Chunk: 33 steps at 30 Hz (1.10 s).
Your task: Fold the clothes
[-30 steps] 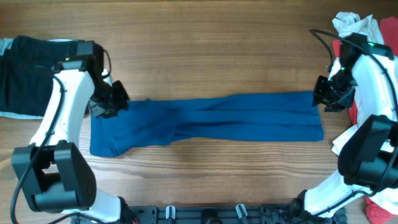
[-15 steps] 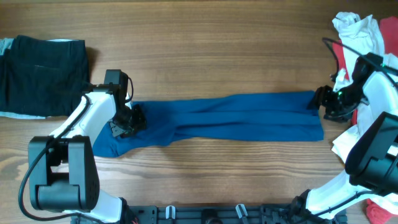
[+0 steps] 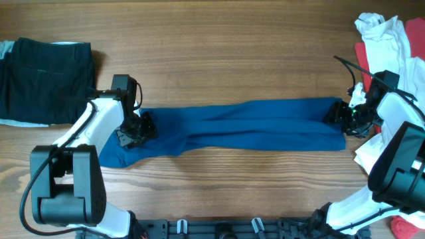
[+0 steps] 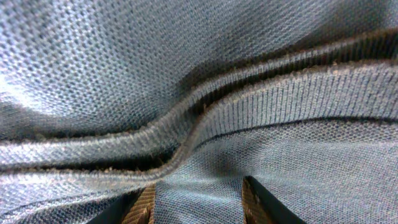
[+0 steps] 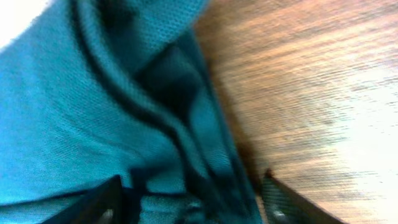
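Now the right gripper (image 3: 339, 114), fingers spread, has edged left onto the blue shirt (image 3: 246, 126) stretched across the table (image 3: 219, 53), while the left gripper (image 3: 141, 126) stays on its left end, grip unclear, so folding looks close.

A brown wooden surface (image 3: 219, 60) with grain lines is seen. A black bar (image 3: 199, 229) is fixed at 6 o'clock.
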{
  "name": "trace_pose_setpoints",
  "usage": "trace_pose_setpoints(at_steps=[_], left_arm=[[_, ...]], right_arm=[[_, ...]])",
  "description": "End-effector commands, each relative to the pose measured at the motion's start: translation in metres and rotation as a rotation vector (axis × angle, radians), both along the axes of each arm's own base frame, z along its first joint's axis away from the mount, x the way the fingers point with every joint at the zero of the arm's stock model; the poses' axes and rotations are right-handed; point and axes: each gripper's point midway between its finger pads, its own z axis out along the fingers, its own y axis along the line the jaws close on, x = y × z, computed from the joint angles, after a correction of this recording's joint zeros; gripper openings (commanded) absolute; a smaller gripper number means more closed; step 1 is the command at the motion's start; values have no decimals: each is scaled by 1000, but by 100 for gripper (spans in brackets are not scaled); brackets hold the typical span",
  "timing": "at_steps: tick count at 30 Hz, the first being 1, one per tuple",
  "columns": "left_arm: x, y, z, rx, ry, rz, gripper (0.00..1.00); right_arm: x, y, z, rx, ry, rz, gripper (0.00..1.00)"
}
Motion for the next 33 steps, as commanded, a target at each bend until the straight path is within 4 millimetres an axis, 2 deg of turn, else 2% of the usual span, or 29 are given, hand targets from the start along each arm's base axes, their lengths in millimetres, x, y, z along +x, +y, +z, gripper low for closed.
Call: trace_pose_setpoints(at_steps=[1, 2, 5, 6, 8, 10, 12, 14, 15, 18, 22, 24, 26, 28, 33], left_arm=[[-4, 6, -1, 37, 5, 5, 45], [-4, 6, -1, 37, 5, 5, 45], [-4, 6, -1, 37, 4, 5, 44], [-3, 6, -1, 37, 1, 5, 45], [0, 6, 1, 36, -6, 5, 44], [9, 6, 15, 36, -29, 3, 44], [24, 5, 40, 34, -74, 3, 47], [37, 5, 65, 32, -129, 4, 54], [45, 4, 84, 31, -171, 5, 77], [45, 5, 98, 32, -195, 6, 80], [38, 14, 96, 84, -167, 7, 81], [36, 20, 96, 112, -158, 14, 81], [36, 24, 96, 113, -156, 25, 81], [36, 27, 96, 113, -155, 39, 81], [35, 31, 95, 114, -149, 54, 84]], right_arm=[[-3, 28, -6, 152, -32, 47, 58], [-3, 28, -6, 151, -30, 48, 41], [-4, 28, -6, 153, -26, 47, 24], [-4, 28, -6, 153, -25, 47, 14], [-4, 28, -6, 153, -26, 45, 4], [-1, 26, -5, 147, -26, 19, 4], [0, 16, -2, 100, -5, -9, 4], [-2, -2, 3, 4, 34, -62, 4], [3, -18, 16, -68, 39, -86, 4], [19, -39, 52, -157, 21, -140, 4], [38, -45, 110, -184, -55, -152, 4], [42, -37, 134, -190, -84, -147, 4], [42, -18, 145, -191, -98, -99, 4], [43, 10, 149, -184, -95, -25, 4], [46, 99, 142, -161, -77, 194, 4]])
